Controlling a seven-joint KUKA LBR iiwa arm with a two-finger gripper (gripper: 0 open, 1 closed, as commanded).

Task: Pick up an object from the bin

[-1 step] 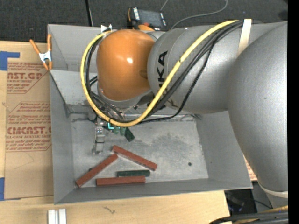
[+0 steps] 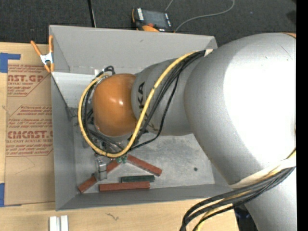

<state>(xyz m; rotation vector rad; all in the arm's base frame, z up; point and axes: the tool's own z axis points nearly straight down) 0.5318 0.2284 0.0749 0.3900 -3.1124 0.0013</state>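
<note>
Going from the left: the grey bin (image 2: 65,148) has all its stuff bunched at the near end of the floor, 5 sticks in total. Down in the near-left corner there's a short red-brown stick (image 2: 87,184), tilted, with its lower end toward the corner.

Just right of that the jaws come down low over the floor, right beside the lower end of a small slanted stick (image 2: 113,166), also red-brown. I can't tell whether they touch it. I also can't tell how far open the jaws are or whether they've got hold of anything, because the orange cover (image 2: 113,102) and a loop of yellow and black cables (image 2: 87,105) sit right on top of them.

The small slanted stick meets a longer slanted stick (image 2: 143,165), red-brown again, in a V, with the point tucked under the cables. Below the V a long flat stick (image 2: 124,187), red-brown, lies along the near wall. A dark green stick (image 2: 137,179) sits just above it, running the same way.

Further right the fat silver arm (image 2: 231,114) hangs over the right half of the bin.
</note>
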